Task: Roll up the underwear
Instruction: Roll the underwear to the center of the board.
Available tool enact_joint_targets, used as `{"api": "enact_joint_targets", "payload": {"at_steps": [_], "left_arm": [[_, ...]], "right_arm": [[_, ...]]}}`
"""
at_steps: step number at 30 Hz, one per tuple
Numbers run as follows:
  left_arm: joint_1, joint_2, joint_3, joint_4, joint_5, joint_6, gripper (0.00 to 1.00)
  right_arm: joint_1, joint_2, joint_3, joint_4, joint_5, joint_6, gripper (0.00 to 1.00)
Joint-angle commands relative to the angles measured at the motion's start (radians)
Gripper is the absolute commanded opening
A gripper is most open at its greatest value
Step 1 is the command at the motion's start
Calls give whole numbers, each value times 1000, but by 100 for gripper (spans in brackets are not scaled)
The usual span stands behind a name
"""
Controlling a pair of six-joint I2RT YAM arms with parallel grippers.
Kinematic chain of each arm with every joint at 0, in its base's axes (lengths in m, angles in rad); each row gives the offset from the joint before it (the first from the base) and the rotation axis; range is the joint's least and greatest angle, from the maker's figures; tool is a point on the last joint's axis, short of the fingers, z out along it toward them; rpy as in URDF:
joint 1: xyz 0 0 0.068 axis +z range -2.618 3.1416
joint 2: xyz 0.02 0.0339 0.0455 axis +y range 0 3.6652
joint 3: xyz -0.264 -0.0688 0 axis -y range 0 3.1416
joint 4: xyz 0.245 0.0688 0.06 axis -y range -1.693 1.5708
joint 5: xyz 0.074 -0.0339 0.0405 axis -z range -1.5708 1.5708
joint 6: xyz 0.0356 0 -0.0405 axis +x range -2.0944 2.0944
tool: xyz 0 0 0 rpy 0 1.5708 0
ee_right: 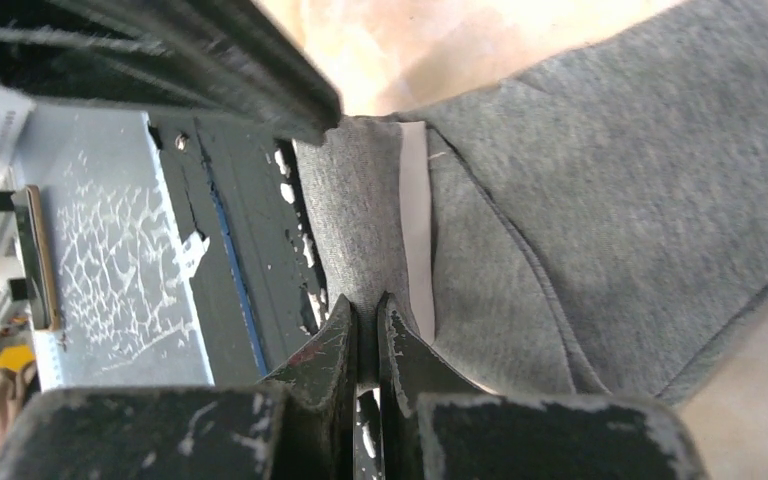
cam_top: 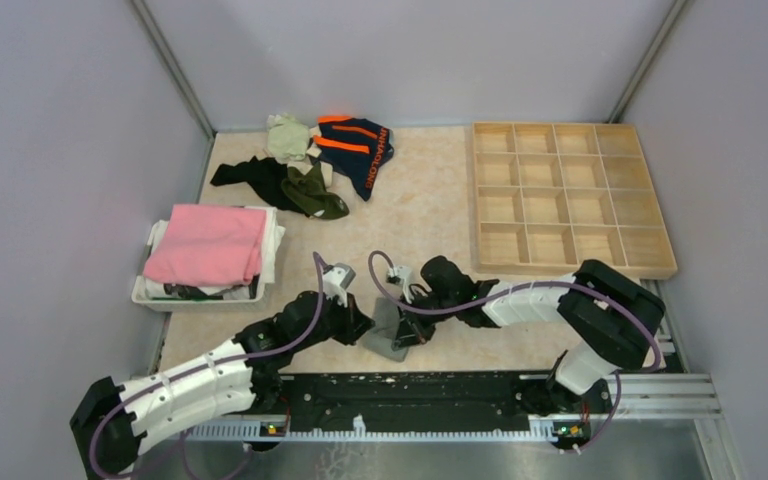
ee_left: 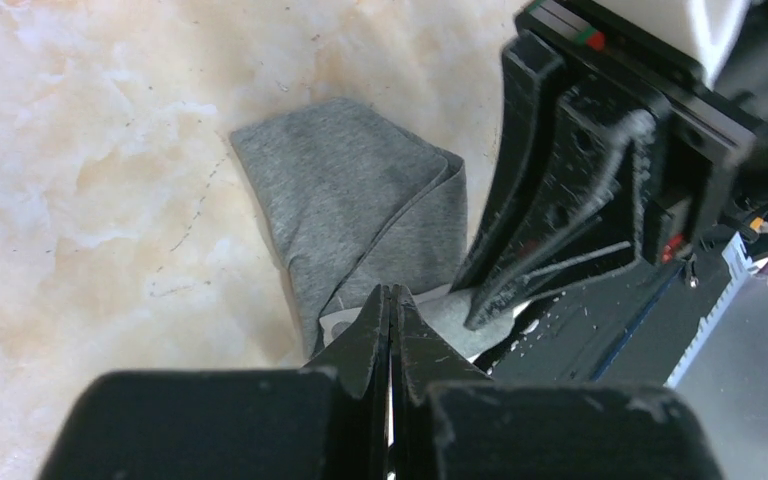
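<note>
On the near side of the grey underwear (cam_top: 392,335) runs the black rail (cam_top: 410,398) that carries my two bases. The grey underwear itself lies on the marbled table (cam_top: 430,215), right at its near edge, partly folded.

At the left end of the grey underwear, my left gripper (ee_left: 390,300) has its fingers pressed tight together, tips touching the hem. I cannot tell whether any cloth is caught between them. At the right end, my right gripper (ee_right: 365,315) is clamped on a narrow strip of the grey fabric just beside the white label (ee_right: 415,220). The two grippers stand close, tips facing each other across the cloth.

Beyond the grey underwear and to its left sits a white bin (cam_top: 145,290) with a folded pink cloth (cam_top: 210,245) on top. Beyond it to the right lies a wooden tray (cam_top: 570,195) split into small compartments.

Farthest from the grey underwear, toward the back wall, the other pieces lie in a loose heap: an olive pair (cam_top: 315,195), a dark pair (cam_top: 245,175) touching it on the left, a pale green piece (cam_top: 287,135) and a navy pair with orange stripes (cam_top: 355,150).
</note>
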Motion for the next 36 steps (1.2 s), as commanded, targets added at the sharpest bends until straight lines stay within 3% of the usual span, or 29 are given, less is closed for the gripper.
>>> {"api": "enact_joint_targets", "payload": {"at_steps": [1,36], "left_arm": [[1,17,7,84,62,32,0],[1,229,-16,245,158,61,0]], "right_arm": [[-34,31,-8,49,-15,42,0],[-68,68,41,-86,109,-24,2]]}}
